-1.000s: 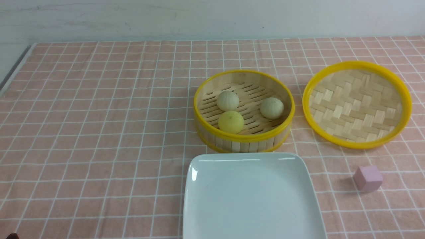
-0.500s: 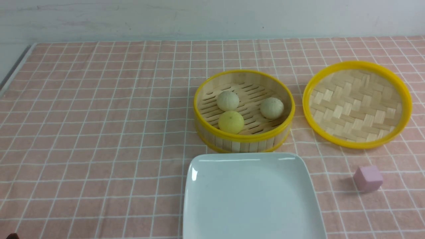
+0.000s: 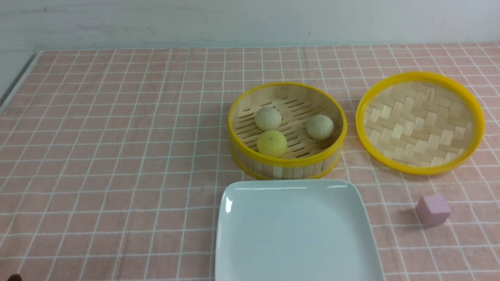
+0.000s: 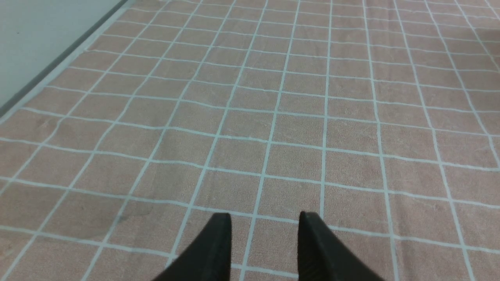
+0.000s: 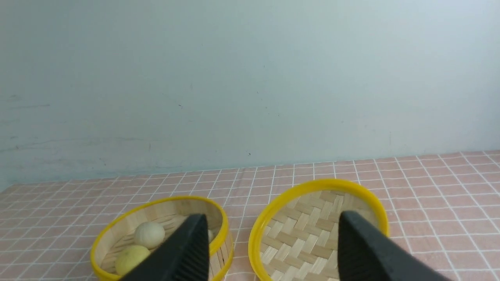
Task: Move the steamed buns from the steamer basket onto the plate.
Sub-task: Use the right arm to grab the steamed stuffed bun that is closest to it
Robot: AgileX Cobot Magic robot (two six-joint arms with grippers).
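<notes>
— Nothing on the worktop has moved since a moment ago. The steamed buns lie exactly where they did.

— All three in the steamer basket?

— All three, on its slatted floor. They're small round balls, faintly ribbed toward the top. The yellow bun sits closest to the basket's near wall. The left pale bun is beige-grey and lies just behind it, nearly touching. The right pale bun is the same colour and lies apart, over by the right wall.

— And where does the basket stand?

— A little right of the worktop's middle, on the pink checked cloth. It's bamboo, with yellow rims and an upright slat wall. The plate lies at the near edge, straight in front of it. It's glossy white, square with rounded corners, and wider than the basket. Their rims look very close, but I can't tell whether they touch.

— Anything else about?

— A shallow woven tray with a yellow rim, just beside the basket toward the right edge. A small pink cube sits nearer the front, to the right of the plate.

— What about the grippers?

— The left gripper hangs over open cloth on the left side. Its fingers are partly apart, with only cloth showing between them. The right gripper is spread wide and grips nothing. It points toward the back wall, with the basket and tray beyond its fingertips.
</notes>
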